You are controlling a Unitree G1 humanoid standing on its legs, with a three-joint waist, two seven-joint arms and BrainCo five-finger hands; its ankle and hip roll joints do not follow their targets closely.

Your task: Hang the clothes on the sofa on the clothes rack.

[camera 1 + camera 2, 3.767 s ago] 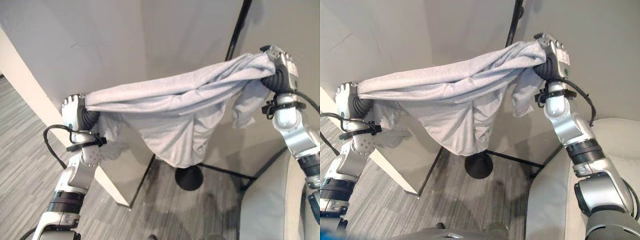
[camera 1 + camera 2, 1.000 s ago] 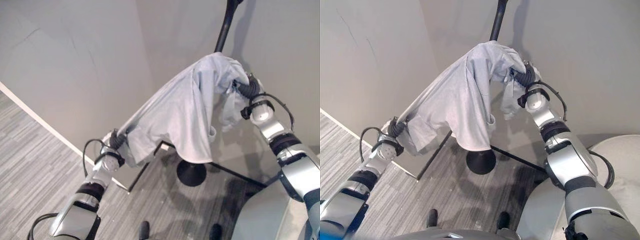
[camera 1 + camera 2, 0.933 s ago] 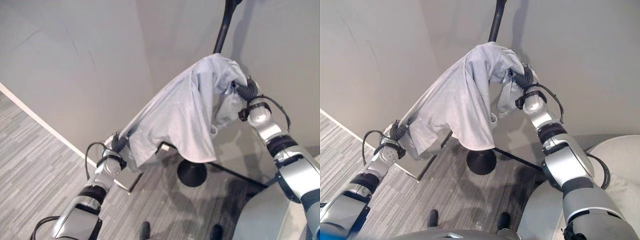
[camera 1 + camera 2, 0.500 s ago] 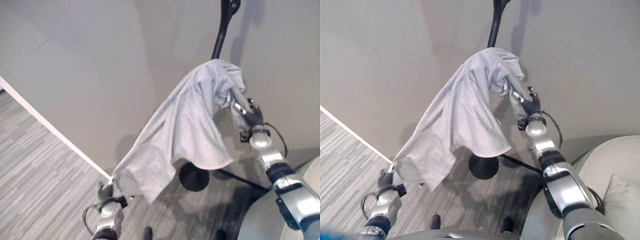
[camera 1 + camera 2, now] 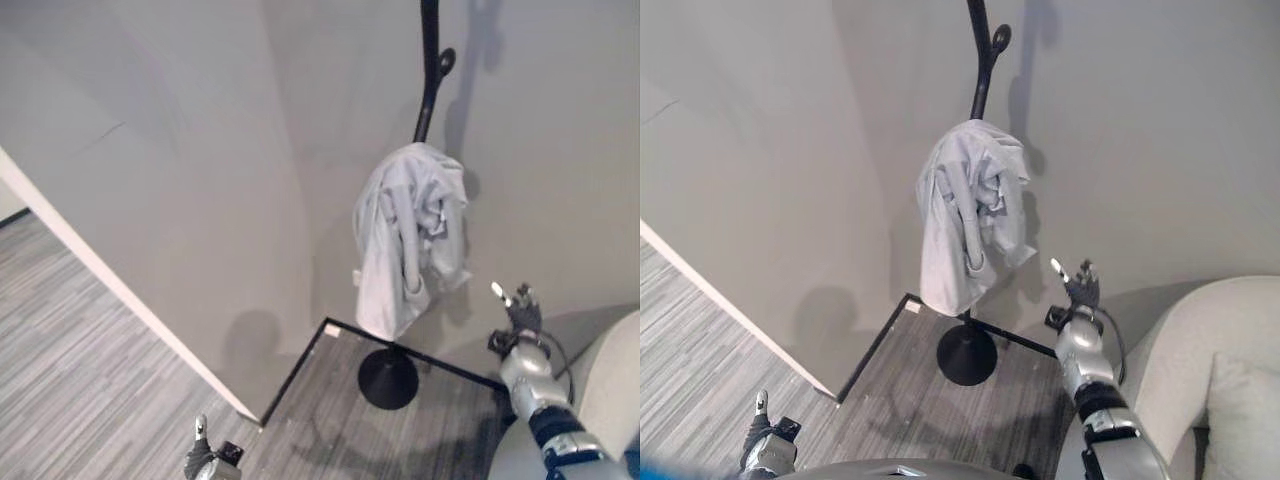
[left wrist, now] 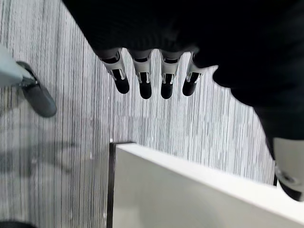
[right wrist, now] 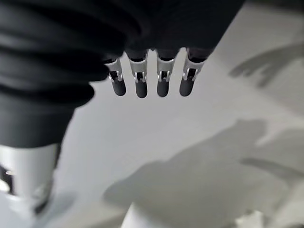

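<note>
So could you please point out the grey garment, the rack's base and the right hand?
Pale grey cloth garment [image 5: 405, 235], left eye view, bunched middle.
Round black rack base [image 5: 966, 356], right eye view, top.
Right hand [image 5: 1081, 290], right eye view, palm.

The clothes rack [image 5: 430, 80] ran past the top edge, its pole hidden where the grey garment [image 5: 410, 235] bunched over it. The sofa [image 5: 1200, 370] was cut by the right and bottom edges. The left hand [image 5: 200, 462] was clipped at the bottom edge.

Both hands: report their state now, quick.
Left hand: open, fingers straight, holding nothing.
Right hand: open, fingers straight, holding nothing.
</note>
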